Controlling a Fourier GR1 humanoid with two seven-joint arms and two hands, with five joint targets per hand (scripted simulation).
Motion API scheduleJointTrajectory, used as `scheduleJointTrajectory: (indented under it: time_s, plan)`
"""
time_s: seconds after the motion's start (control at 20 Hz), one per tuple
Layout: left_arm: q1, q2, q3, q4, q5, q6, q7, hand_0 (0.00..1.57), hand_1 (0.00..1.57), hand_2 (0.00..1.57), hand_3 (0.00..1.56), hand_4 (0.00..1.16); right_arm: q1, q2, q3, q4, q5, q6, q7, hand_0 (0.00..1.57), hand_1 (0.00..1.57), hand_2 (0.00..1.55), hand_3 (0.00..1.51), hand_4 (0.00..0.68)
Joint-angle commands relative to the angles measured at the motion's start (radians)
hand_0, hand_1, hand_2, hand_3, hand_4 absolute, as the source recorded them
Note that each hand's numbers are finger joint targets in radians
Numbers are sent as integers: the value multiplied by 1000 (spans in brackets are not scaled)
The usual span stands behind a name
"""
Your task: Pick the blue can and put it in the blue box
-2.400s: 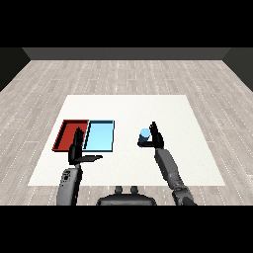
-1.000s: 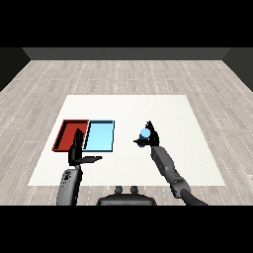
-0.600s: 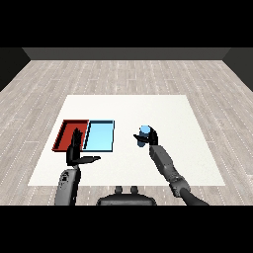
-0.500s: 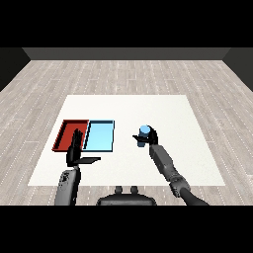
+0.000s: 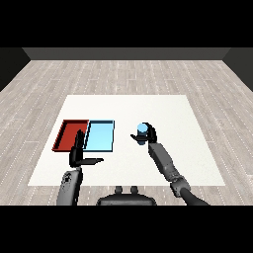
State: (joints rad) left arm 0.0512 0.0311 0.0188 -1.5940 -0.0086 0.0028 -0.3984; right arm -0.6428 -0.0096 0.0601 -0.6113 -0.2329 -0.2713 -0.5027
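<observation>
The blue can (image 5: 142, 132) stands upright on the white table, right of the two trays. My right hand (image 5: 149, 135) is at the can, its fingers and thumb curled round it from the right side. The light blue tray (image 5: 100, 136) lies left of the can with nothing in it, and the red tray (image 5: 68, 135) lies beside it further left. My left hand (image 5: 79, 153) hovers near the front edge of the trays, fingers straight up and thumb pointing right, holding nothing.
The white table (image 5: 168, 113) stretches well beyond the trays on the right and far sides. Grey wooden floor (image 5: 123, 74) surrounds it.
My right hand has closed in on the blue can and curled its fingers round it. The left hand has stayed where it was.
</observation>
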Motion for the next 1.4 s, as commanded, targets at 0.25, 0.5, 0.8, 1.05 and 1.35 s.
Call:
scheduleJointTrajectory:
  time_s: [0.25, 0.5, 0.8, 1.05, 1.35]
  plan:
    - [-99, -30, -111, 92, -29, 41, 34, 0, 0, 0, 0, 0, -6, -2, 40, -185, 17, -29, 78, 1464, 1464, 1486, 1387, 525]
    - [-77, -31, -92, 62, -10, 9, 41, 0, 0, 0, 0, 0, 55, -2, 151, -368, 44, -81, 158, 1448, 1448, 1471, 1353, 539]
    - [-108, -31, -166, 38, 0, 55, 109, 0, 0, 0, 0, 0, 106, -21, 134, -431, 57, -21, 157, 1443, 1443, 1462, 1348, 562]
    - [-126, -31, -177, 40, 34, 47, 119, 0, 0, 0, 0, 0, 289, -42, 191, -653, 95, 2, 212, 1443, 1443, 1462, 1348, 562]
    - [-183, -31, -277, 133, 106, 143, 76, 0, 0, 0, 0, 0, 187, -35, 102, -592, 108, 55, 229, 1472, 1472, 1473, 1382, 560]
